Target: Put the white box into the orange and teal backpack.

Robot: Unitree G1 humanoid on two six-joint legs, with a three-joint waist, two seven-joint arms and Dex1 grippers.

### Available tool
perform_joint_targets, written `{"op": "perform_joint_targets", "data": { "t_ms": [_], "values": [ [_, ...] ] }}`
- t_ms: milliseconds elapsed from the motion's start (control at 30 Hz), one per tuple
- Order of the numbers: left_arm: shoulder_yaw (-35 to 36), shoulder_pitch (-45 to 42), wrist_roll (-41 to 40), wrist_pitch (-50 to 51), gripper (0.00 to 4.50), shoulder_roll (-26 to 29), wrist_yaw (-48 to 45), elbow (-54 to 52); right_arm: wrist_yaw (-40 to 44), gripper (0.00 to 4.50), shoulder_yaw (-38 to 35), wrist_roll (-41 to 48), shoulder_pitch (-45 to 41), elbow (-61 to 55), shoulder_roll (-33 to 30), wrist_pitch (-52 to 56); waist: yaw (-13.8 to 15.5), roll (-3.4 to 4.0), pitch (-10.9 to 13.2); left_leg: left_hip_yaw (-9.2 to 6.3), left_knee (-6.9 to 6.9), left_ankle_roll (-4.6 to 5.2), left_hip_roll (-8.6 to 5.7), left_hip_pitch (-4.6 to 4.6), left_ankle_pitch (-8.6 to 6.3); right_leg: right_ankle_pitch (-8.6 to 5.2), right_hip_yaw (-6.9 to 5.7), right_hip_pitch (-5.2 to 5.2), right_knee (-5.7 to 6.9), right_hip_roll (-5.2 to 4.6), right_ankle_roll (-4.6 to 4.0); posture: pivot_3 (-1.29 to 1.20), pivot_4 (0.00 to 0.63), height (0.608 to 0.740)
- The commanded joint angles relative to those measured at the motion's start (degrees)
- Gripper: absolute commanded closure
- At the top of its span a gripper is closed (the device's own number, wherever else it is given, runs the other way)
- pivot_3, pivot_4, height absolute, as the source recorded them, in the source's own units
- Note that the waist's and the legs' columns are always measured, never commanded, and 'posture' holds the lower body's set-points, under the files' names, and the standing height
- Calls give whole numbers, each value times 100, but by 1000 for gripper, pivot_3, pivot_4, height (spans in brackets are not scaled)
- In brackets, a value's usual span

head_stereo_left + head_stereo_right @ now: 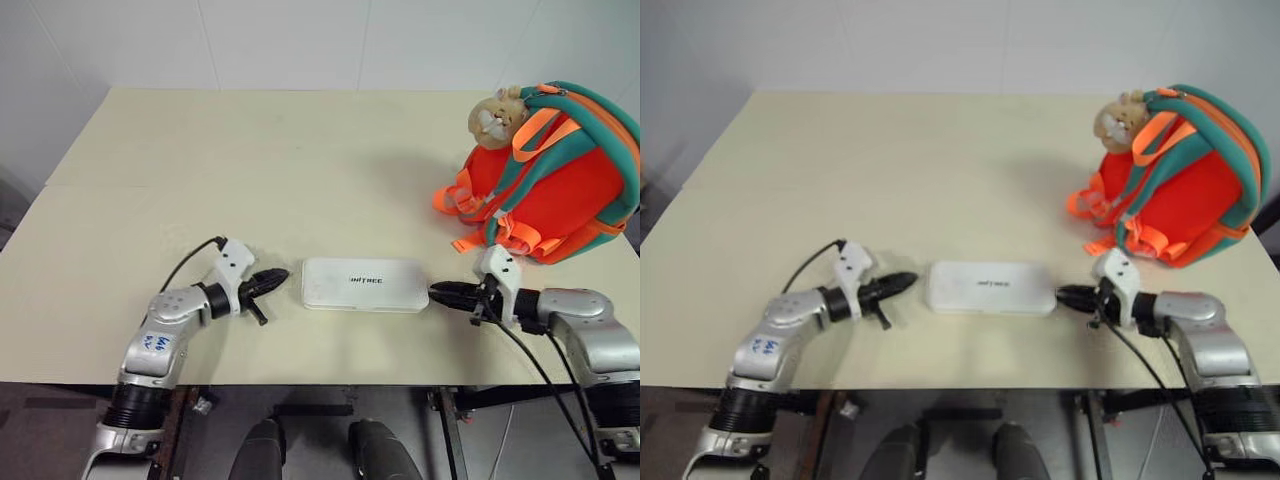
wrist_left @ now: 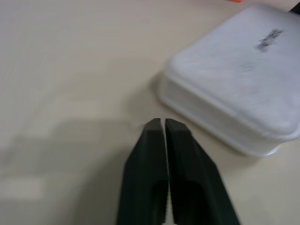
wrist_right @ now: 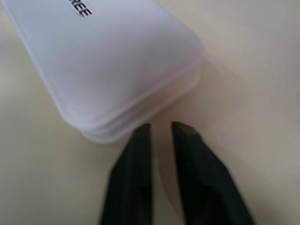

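White box [image 1: 365, 284] lies flat on the cream table [image 1: 250, 170], near the front edge, long side across my view, dark lettering on top facing up. It's between my two grippers, one at each short end. My left gripper [image 1: 281, 278] sits at the box's left end, pointing at it, tips just beside the end with a small gap of bare table showing, not touching. In the left wrist view the two black fingers [image 2: 150, 154] are practically together, only a hairline slit between them, nothing in the slit; the box's rounded corner [image 2: 234, 98] is close ahead and off to one side. My right gripper [image 1: 436, 291] is at the box's right end, pointing back toward it, tips very near the end. In the right wrist view its fingers [image 3: 187, 154] stand slightly apart, a narrow gap with table visible through it, nothing held; one fingertip is right up at the box's rim [image 3: 117, 84], can't tell if it's actually touching. So neither gripper has the box. Orange and teal backpack [image 1: 560, 190] stands on the far right of the table, well apart from the box, behind my right arm, straps side facing me, orange webbing hanging down at its lower left. Tan plush toy [image 1: 497, 116] sits at its top left. Can't see any opening on the backpack from here.
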Motion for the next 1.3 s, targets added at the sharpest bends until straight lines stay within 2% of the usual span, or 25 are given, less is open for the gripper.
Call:
{"op": "perform_joint_targets", "data": {
  "t_ms": [33, 167, 300, 400, 567, 800, 1167, 1300],
  "values": [
    [215, -120, -201, 121, 3264, 222, -172, 89, 202, 2602, -397, 351, -81, -308, -376, 410, 1, 0, 0, 0, -1, 0, 0, 0, 0, 0, 0, 0, -3, -1, 0, 0, 150, 740],
    [403, -360, -842, 1405, 2077, 692, -674, 188, 581, 1319, -385, 858, -233, -703, -1043, 1762, -9, 4, 4, 0, -6, 1, 2, -2, 0, -1, 0, -4, -3, 0, -2, 0, 150, 740],
    [456, -741, -1255, 2417, 865, 823, -750, 385, 197, 17, -389, 1479, -879, -1095, -1059, 3317, -33, 7, 6, -1, -9, -2, 5, 0, -2, -5, -1, -5, -2, 2, -9, 0, 150, 740],
    [478, -1064, -1572, 3172, 18, 780, -758, 584, -180, 0, -269, 1656, -1226, -1215, -975, 4184, -13, 6, 6, -8, -5, -2, 5, -2, -2, -5, -6, -4, -2, 1, -9, 0, 150, 740],
    [259, -1420, -2070, 4237, 18, 798, -1093, 655, -252, 0, 118, 1922, -1441, -1507, -1027, 4990, 11, 6, 6, -10, -28, -3, 2, -10, -4, -6, -11, -7, -29, -4, -9, 0, 150, 740],
    [-87, -1952, -2342, 5069, 18, 293, -1068, 903, -499, 0, 709, 1701, -1513, -1451, -889, 4955, 9, 6, 6, -8, -43, -4, 1, -15, -5, -7, -14, -11, -47, -5, -6, 0, 150, 740],
    [-512, -1886, -2272, 5067, 18, 229, -1142, 971, -560, 0, 830, 1717, -1466, -1489, -733, 4832, 1, 6, 6, -3, -41, -6, 2, -12, -5, -8, -7, -11, -43, -3, -5, 0, 150, 740],
    [-448, -1962, -2211, 4927, 18, 69, -1098, 1427, -488, 0, 923, 1626, -1301, -1545, -785, 4579, 22, 7, 5, -4, -40, -6, 2, -11, -5, -7, -9, -10, -43, -3, -5, 0, 150, 740]
  ]
}}
